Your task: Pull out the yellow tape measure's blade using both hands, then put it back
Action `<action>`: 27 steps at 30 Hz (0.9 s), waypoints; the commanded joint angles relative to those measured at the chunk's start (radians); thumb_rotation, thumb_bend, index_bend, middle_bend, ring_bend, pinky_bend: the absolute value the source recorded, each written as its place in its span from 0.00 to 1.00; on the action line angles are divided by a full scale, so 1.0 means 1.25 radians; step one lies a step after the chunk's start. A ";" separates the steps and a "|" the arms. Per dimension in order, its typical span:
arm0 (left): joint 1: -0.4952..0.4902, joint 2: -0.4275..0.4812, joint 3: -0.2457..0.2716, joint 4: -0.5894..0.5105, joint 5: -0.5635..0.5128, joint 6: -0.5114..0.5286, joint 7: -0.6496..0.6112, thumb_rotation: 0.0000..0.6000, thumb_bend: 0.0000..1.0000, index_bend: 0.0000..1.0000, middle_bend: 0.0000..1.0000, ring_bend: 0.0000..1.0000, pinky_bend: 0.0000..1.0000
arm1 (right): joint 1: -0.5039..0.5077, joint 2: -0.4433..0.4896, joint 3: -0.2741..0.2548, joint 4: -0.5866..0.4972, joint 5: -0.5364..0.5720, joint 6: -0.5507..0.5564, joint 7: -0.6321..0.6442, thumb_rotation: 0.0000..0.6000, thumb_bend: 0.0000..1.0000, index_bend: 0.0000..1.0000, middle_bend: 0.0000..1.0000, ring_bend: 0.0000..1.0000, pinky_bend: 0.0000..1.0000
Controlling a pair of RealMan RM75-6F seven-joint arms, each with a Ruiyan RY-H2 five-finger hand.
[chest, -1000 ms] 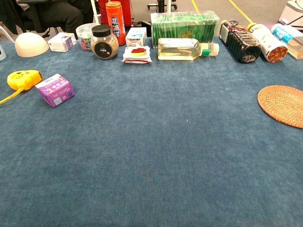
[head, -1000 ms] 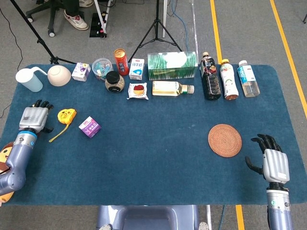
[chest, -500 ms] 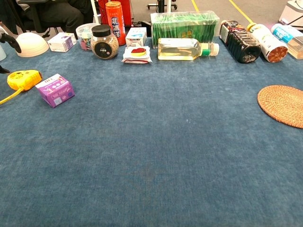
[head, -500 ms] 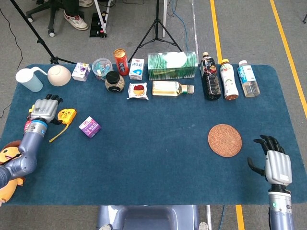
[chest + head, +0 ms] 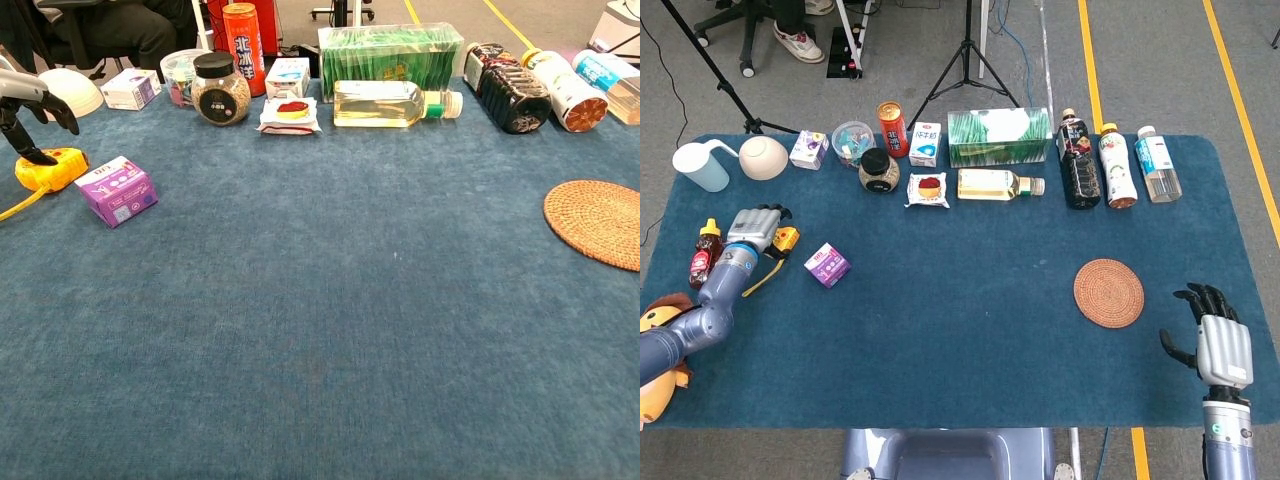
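Right robot hand (image 5: 1217, 335): near right corner of counter (image 5: 970, 330), palm down, fingers apart, nothing held; well apart from everything else.
Woven coaster (image 5: 1108, 292): flat on blue cloth, just beyond and left of right robot hand; also at right edge of chest view.
Left robot hand (image 5: 758, 227): over left side of counter, fingers spread, arched above tape measure; one fingertip (image 5: 30, 156) touching or just above its top in chest view; no grasp visible.
Yellow tape measure (image 5: 52, 168): on counter at far left, mostly covered from above by left robot hand; short length of yellow blade (image 5: 757, 281) lying out toward near left.
Purple box (image 5: 827, 264): just right of tape measure, apart from it.
Small sauce bottle (image 5: 704, 250): lying left of left arm.
Far row, left to right: pitcher (image 5: 700, 165), bowl (image 5: 764, 157), small carton (image 5: 809, 149), jar (image 5: 879, 170), red can (image 5: 891, 128), snack packet (image 5: 928, 190), green tissue box (image 5: 998, 137), bottle on its side (image 5: 999, 184), three further bottles (image 5: 1117, 166).
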 commanded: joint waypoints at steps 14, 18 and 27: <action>-0.041 0.007 0.072 0.007 -0.064 -0.019 -0.015 1.00 0.32 0.18 0.23 0.18 0.37 | -0.004 0.003 -0.001 -0.005 -0.003 0.005 0.001 0.90 0.33 0.25 0.18 0.12 0.23; -0.050 0.002 0.087 0.013 -0.076 -0.028 -0.025 1.00 0.32 0.19 0.24 0.19 0.37 | -0.006 0.004 -0.002 -0.008 -0.005 0.008 0.001 0.90 0.33 0.25 0.18 0.12 0.24; -0.058 0.000 0.089 0.006 -0.057 -0.042 -0.063 1.00 0.33 0.19 0.24 0.20 0.37 | -0.011 0.008 -0.003 -0.014 -0.008 0.014 -0.002 0.91 0.33 0.25 0.18 0.12 0.24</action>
